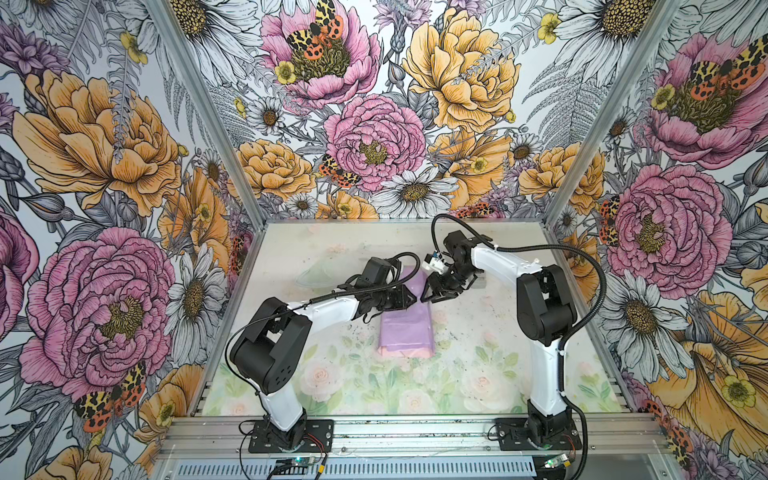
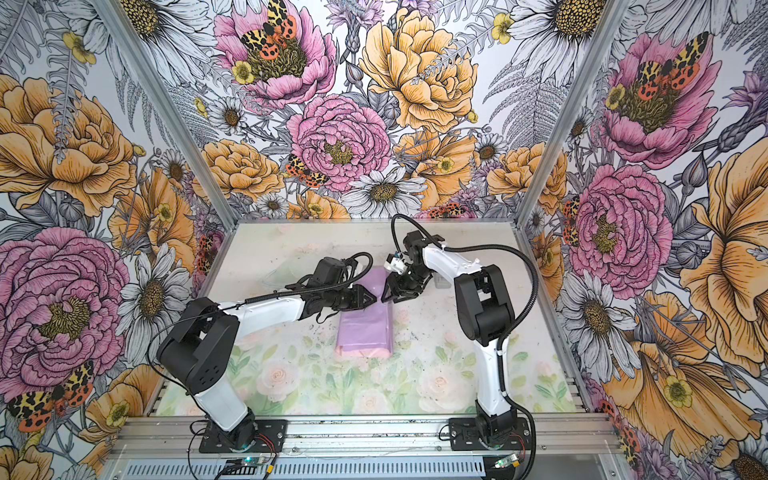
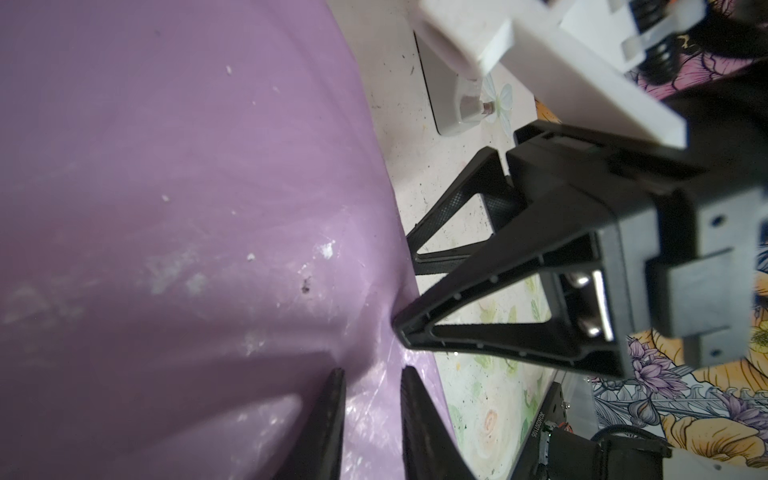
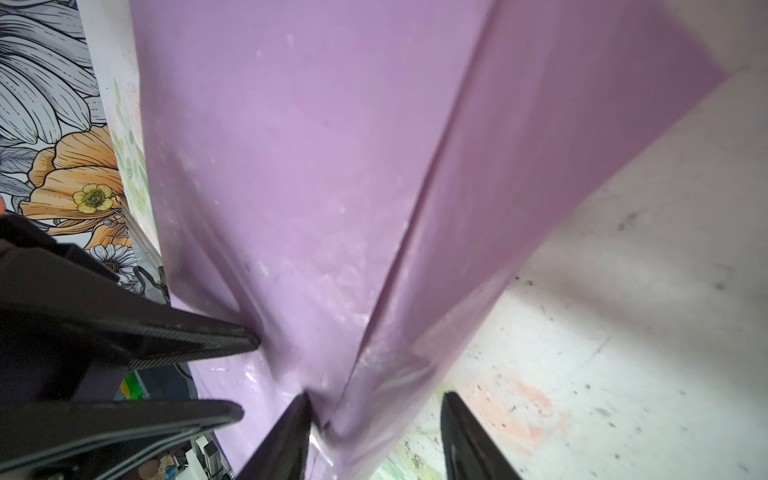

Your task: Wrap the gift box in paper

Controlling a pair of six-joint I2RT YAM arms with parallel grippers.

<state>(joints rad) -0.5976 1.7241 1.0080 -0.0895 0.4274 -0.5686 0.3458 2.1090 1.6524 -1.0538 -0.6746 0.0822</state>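
— Paper [image 1: 405, 326] lies long axis near-to-far, mid-table, with the box [image 2: 365, 330] in its near half?
— Yes. Its far end rises between both claws, equally close. Right claw [image 4: 376, 394], jaws apart, touches the right fold; left claw [image 3: 374, 370] (narrow gap, grip unclear) flanks the left.

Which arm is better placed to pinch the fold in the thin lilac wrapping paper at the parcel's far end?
Probably left: the left gripper has its narrow jaws astride the thin lilac wrapping paper, while the right gripper stands wide open at the paper's edge.
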